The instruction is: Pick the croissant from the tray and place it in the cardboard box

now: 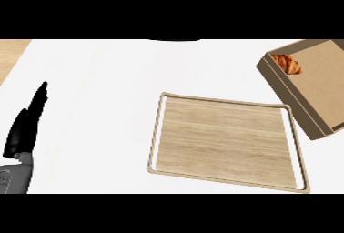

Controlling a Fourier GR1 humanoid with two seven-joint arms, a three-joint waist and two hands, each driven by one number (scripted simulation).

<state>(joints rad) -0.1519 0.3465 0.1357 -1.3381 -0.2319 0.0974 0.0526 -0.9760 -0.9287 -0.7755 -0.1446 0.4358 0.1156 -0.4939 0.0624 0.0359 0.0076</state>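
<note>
While resting at nine o'clock with straight fingers pressed together, pointing up, holding nothing: left hand (25, 125). Lying bare at centre, wooden tray (228, 141). Sitting already inside the cardboard box (316, 86) at two o'clock, croissant (288, 63), suggesting placement done. Right hand showing nowhere.

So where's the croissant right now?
In the head view it lies inside the cardboard box at the upper right, tucked in the box's far left corner; the croissant is off the wooden tray.
</note>
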